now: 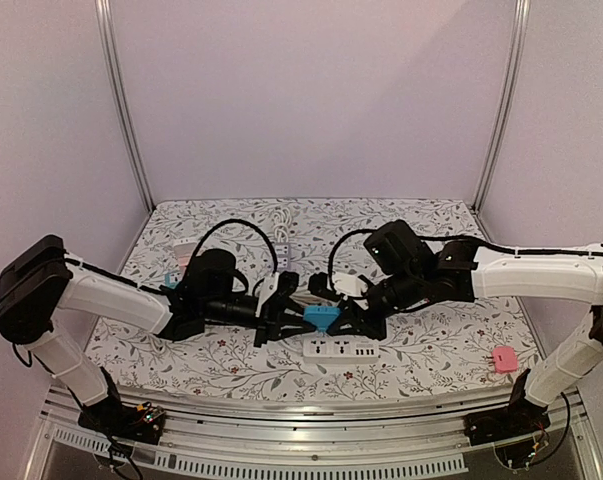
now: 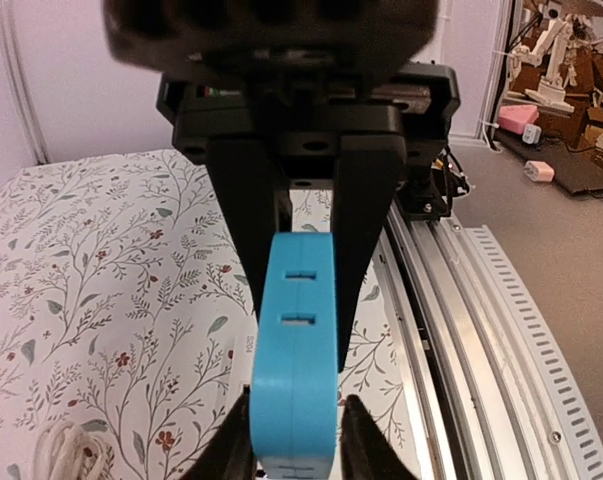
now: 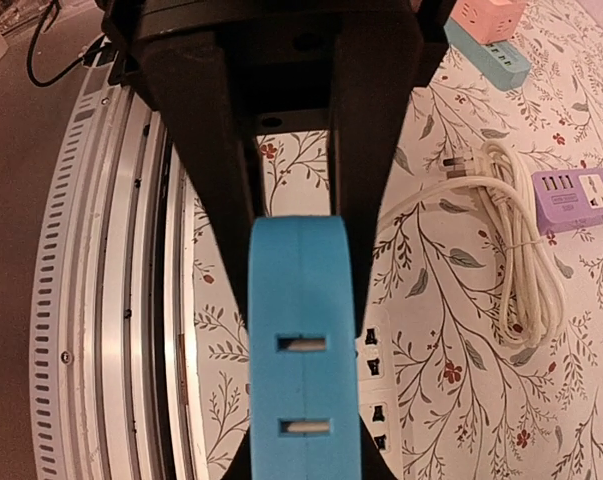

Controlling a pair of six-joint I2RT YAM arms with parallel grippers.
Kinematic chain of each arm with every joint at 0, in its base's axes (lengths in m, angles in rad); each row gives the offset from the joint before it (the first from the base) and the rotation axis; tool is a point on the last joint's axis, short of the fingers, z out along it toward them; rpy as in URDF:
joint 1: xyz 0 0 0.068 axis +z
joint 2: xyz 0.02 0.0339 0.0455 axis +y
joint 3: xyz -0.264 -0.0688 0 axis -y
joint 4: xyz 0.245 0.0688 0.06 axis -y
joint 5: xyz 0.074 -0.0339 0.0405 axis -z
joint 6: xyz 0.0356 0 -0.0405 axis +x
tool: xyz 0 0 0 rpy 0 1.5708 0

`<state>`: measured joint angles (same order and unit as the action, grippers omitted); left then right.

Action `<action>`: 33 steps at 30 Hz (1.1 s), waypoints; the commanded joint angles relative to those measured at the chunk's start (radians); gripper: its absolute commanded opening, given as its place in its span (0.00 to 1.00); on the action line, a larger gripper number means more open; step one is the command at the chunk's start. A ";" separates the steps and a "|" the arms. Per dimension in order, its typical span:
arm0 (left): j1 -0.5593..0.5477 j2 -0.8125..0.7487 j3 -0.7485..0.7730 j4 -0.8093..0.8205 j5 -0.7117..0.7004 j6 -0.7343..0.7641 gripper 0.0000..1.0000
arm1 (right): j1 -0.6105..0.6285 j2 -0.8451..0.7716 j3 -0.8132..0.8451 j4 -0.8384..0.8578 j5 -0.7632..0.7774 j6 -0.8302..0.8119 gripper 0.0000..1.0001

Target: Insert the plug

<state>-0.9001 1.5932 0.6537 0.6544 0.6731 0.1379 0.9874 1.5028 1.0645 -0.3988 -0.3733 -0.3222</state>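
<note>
Floral-print cloth covers the bench (image 1: 421,207), and both arms meet over its middle. The left gripper (image 2: 296,455) and right gripper (image 2: 305,335) sit nose to nose at the same part.

A white power strip (image 1: 339,350) lies flat on the cloth right under that meeting point, sockets up. My read: that's the target.

The blue plug (image 1: 321,317) hangs in the air just above the strip, not touching it, held by the right gripper only. The right jaws are clenched on one end and the left jaws are slightly open around the flanks of the other. Two small slots (image 3: 303,345) show on its narrow edge. Prongs aren't visible in any view, so I can't tell which way they point.

Looks like a mid-air handover or regrasp, insertion not begun. To do it well:
- Only one side lets go, and only once the other grip is firm. No pulling while both hold, or the plug twists.
- The receiving arm keeps the plug square in its jaws; a tilted grip means tilted prongs.
- Then prongs down, line up over one socket, push straight in, no side load.
- The strip looks unfixed on the cloth, so the free arm could pin it.

Risk: the plug slips at release and drops onto the strip.
</note>
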 commanded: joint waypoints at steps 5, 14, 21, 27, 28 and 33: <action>0.017 0.009 0.001 0.085 0.044 -0.018 0.39 | -0.011 0.030 0.015 0.004 -0.065 0.013 0.00; 0.019 0.004 0.005 0.020 0.060 -0.045 0.00 | -0.014 0.021 0.018 0.004 -0.060 0.012 0.00; 0.022 0.030 -0.029 0.083 0.047 -0.017 0.00 | -0.077 -0.027 -0.051 0.105 -0.046 0.094 0.70; 0.027 0.094 -0.033 0.173 0.025 -0.047 0.00 | -0.120 -0.044 -0.140 0.264 -0.072 0.183 0.67; 0.027 0.105 -0.034 0.178 0.021 -0.045 0.00 | -0.120 -0.037 -0.146 0.275 -0.075 0.181 0.55; 0.034 0.157 -0.031 0.204 -0.014 -0.053 0.00 | -0.119 0.013 -0.144 0.317 -0.113 0.169 0.45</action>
<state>-0.8757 1.7081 0.6323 0.8127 0.6727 0.0917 0.8753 1.4818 0.9211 -0.1715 -0.4553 -0.1635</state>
